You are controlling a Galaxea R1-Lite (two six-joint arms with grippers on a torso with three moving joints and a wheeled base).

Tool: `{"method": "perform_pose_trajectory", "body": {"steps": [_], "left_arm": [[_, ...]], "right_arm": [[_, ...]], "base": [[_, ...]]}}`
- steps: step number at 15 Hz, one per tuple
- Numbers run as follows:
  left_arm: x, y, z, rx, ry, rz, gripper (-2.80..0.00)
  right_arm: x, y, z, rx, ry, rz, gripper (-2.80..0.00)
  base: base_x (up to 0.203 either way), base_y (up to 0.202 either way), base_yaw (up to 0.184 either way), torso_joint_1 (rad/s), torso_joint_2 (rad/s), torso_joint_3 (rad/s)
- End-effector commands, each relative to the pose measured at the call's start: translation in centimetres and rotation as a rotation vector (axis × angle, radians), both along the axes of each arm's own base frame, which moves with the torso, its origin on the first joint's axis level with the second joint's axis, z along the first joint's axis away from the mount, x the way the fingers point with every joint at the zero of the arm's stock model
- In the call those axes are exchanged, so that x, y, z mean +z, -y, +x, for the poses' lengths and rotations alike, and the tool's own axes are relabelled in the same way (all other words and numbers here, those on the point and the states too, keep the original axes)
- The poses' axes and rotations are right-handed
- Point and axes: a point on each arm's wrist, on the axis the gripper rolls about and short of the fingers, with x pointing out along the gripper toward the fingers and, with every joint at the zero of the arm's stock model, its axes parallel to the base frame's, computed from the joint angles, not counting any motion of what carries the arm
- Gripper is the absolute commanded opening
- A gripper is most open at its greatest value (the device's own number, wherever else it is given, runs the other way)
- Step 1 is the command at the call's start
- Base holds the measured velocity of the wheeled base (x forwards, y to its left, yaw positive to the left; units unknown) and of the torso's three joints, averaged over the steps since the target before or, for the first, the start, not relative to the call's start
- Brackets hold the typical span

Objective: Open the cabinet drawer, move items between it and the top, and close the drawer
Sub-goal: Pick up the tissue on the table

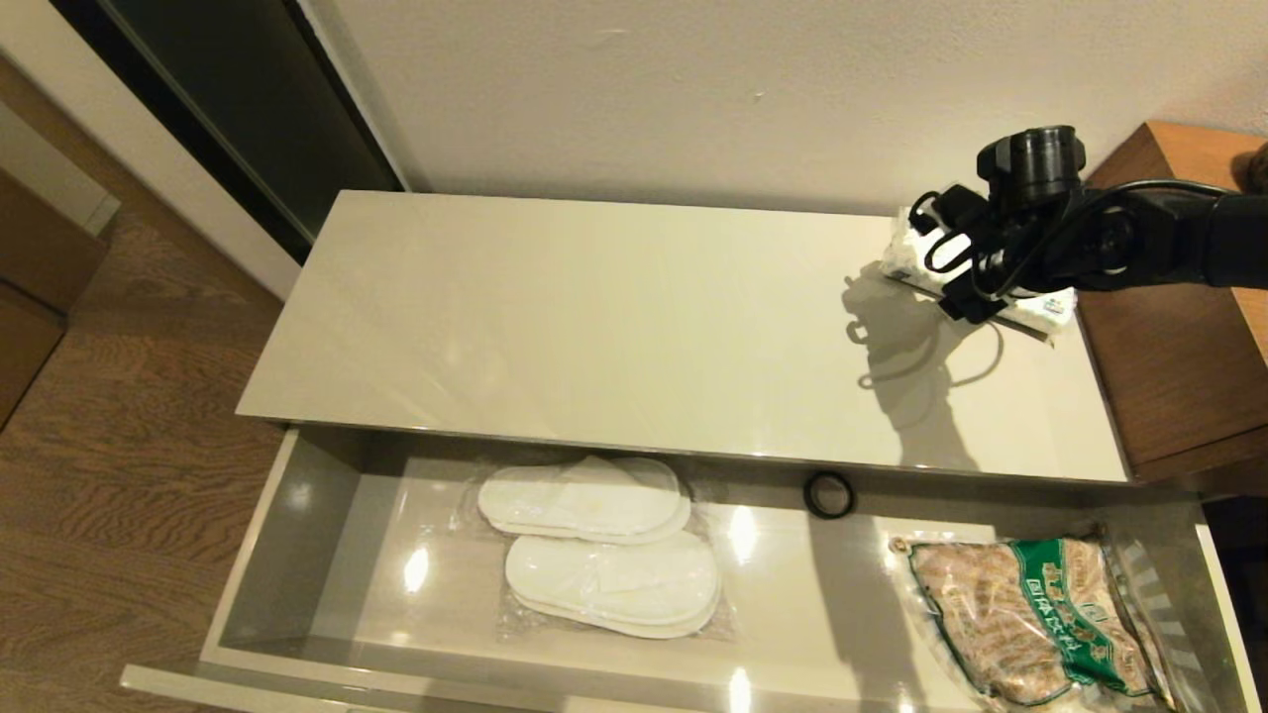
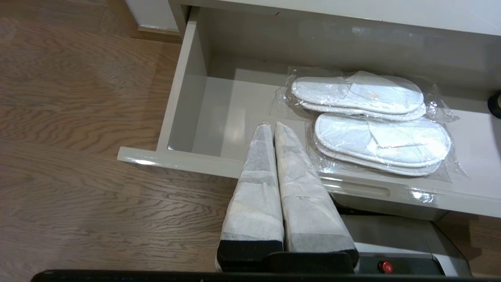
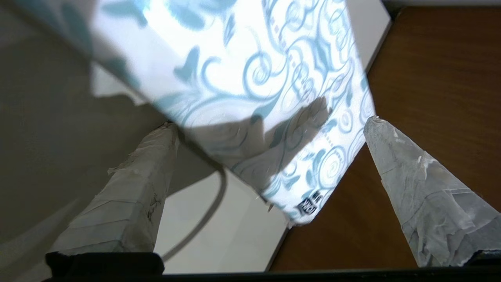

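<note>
Plain cream wall (image 1: 693, 89) behind, wood-grain floor (image 1: 119, 416) left, brown wooden cabinet (image 1: 1179, 356) right, dark doorway (image 1: 248, 109) upper left.

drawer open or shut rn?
Open. The cabinet drawer is pulled out from under the top, its floor exposed with the slippers lying inside.
</note>
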Motion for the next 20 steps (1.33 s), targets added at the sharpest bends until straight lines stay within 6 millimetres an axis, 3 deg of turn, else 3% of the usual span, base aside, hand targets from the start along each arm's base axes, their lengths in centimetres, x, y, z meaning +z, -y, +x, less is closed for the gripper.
{"method": "perform_pose_trajectory", "body": {"steps": [1,6,15,16,20], "left_arm": [[0.0,0.0,0.0,-0.001,0.001,-0.001,-2.80],[0.0,0.0,0.0,0.001,0.001,-0.001,-2.80],[0.0,0.0,0.0,-0.001,0.001,-0.001,-2.80],[0.0,0.0,0.0,0.001,0.001,-0.001,-2.80],[0.0,0.0,0.0,0.001,0.001,-0.001,-2.80]], "right_arm": [[-1.0,-0.1,1.5,-0.001,-0.003,-0.003,0.00],[-2.6,-0.1,3.1,-0.015,0.018,-0.006,0.00],[-5.5,0.6,4.0,-0.086,0.008,-0.029,0.00],[-5.9,1.0,4.1,-0.099,0.006,-0.032,-2.80],[-6.7,1.1,4.0,-0.106,0.021,-0.032,-2.80]], "base": [[0.000,0.000,0.000,0.000,0.00,0.000],[0.000,0.000,0.000,0.000,0.00,0.000],[0.000,0.000,0.000,0.000,0.00,0.000],[0.000,0.000,0.000,0.000,0.00,0.000],[0.000,0.000,0.000,0.000,0.00,0.000]]}}
